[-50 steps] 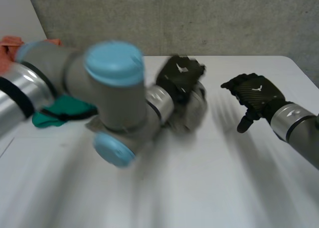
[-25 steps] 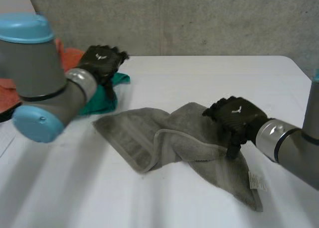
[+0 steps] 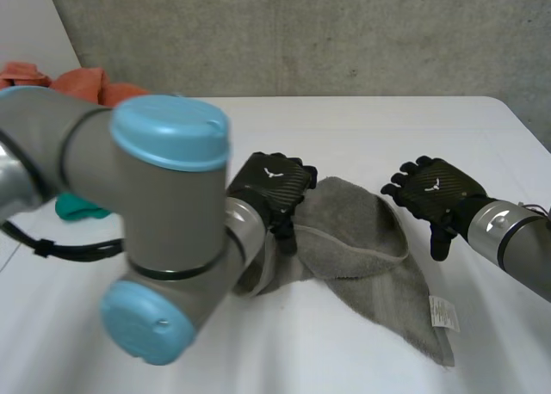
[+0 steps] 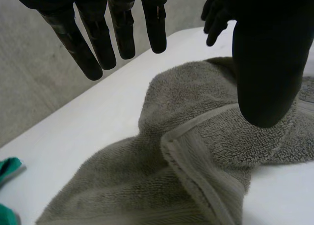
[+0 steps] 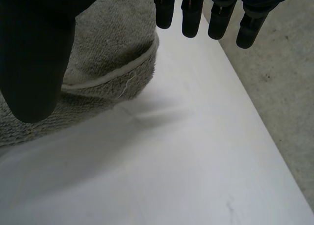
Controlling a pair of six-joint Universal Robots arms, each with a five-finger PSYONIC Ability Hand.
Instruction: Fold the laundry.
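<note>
A grey towel [image 3: 362, 239] lies crumpled on the white table [image 3: 362, 127], with a hemmed fold across its middle and a white label [image 3: 442, 312] at its near right corner. My left hand [image 3: 271, 189] hovers over the towel's left part, fingers straight and holding nothing. In the left wrist view the left hand [image 4: 122, 33] hangs above the towel [image 4: 196, 151], its thumb over the fold. My right hand [image 3: 435, 187] is open just right of the towel, clear of it. The right hand [image 5: 34, 48] has its thumb over the towel's edge [image 5: 108, 53] in its wrist view.
A green cloth [image 3: 76, 209] lies at the left behind my left arm [image 3: 164, 239], and its edge [image 4: 7, 168] shows in the left wrist view. Orange cloth [image 3: 77, 80] is heaped at the back left corner. Bare table stretches to the right [image 5: 196, 161].
My left hand swung from the green cloth at the back left over to the towel's left part. My right hand lifted off the towel and drew back to the right.
</note>
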